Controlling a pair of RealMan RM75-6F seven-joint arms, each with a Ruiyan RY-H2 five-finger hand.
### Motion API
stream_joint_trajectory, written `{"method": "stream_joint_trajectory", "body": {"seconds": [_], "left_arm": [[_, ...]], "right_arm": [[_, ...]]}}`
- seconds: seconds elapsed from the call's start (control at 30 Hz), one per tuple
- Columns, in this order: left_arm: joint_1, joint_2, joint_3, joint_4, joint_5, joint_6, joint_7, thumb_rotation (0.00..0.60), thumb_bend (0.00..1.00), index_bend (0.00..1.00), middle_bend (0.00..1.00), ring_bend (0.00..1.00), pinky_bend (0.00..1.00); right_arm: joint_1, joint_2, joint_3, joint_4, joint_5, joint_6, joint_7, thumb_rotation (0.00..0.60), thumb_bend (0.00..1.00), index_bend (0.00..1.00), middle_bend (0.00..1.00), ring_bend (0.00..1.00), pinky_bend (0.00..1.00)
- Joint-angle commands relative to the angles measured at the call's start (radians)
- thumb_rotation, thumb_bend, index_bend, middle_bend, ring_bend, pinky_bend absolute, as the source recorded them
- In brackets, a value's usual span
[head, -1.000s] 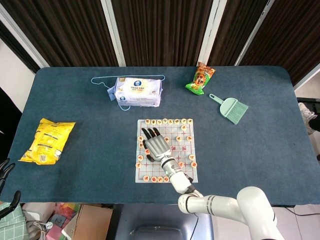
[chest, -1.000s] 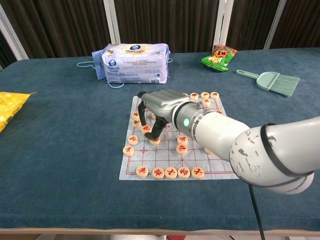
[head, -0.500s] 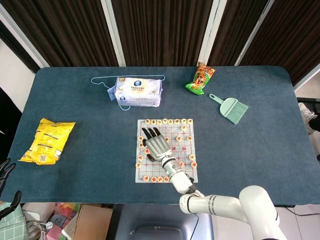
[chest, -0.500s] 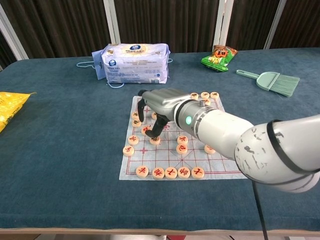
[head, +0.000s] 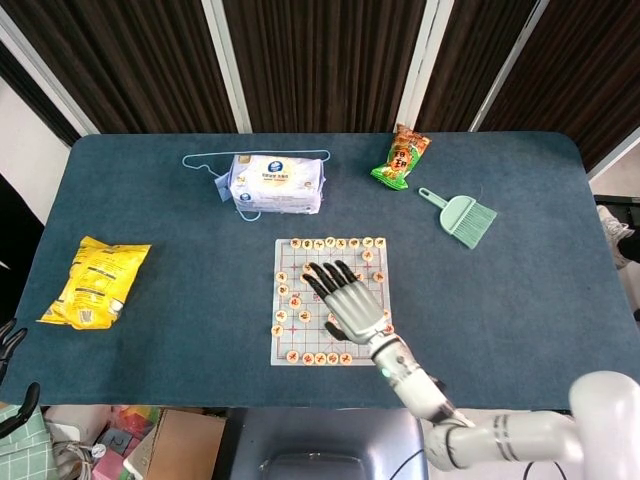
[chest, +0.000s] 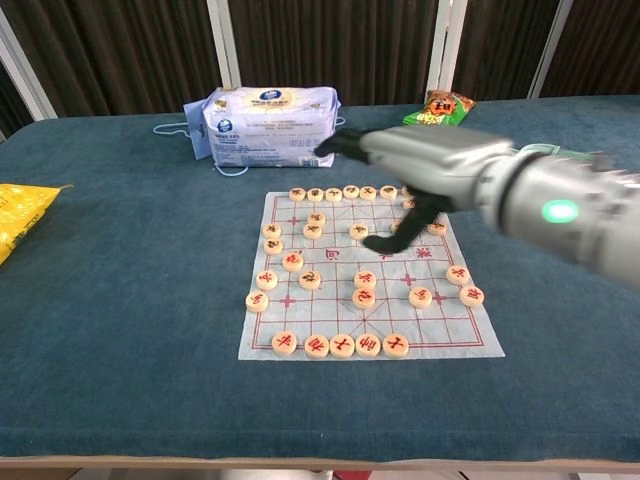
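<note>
Lab-like test room, dark curtains (head: 320, 60), blue-clothed table (head: 150, 320)

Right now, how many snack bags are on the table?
2: a yellow bag near the table's left edge, and a green-and-orange bag at the far side, near the small brush. None appears hidden.

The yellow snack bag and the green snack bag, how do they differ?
The yellow snack bag is larger and lies at the table's left edge; the green snack bag is smaller and lies at the far side, near the brush. Both lie flat on the blue cloth, away from the chess board.
</note>
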Motion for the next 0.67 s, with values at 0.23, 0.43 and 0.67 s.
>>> {"method": "stream_joint_trajectory", "body": {"seconds": [0.23, 0.43, 0.67], "left_arm": [[-0.015, -0.023, -0.016, -0.026, -0.027, -0.043, 0.075, 0.6, 0.46, 0.0, 0.0, 0.0, 0.06], [-0.014, -0.035, -0.019, -0.033, -0.024, -0.04, 0.108, 0.6, 0.46, 0.0, 0.0, 0.0, 0.06], [-0.011, -0.028, -0.018, -0.028, -0.03, -0.039, 0.09, 0.6, 0.46, 0.0, 0.0, 0.0, 0.06]], "right_arm": [[-0.638, 0.33, -0.422, 0.083, -0.545, 0.693, 0.394, 0.6, 0.39, 0.0, 0.0, 0.0, 0.0], [-0.683, 0.336, -0.374, 0.164, -0.555, 0.69, 0.515, 0.6, 0.39, 0.0, 0.0, 0.0, 0.0], [-0.708, 0.335, -0.349, 0.16, -0.601, 0.641, 0.482, 0.6, 0.39, 0.0, 0.0, 0.0, 0.0]]}}
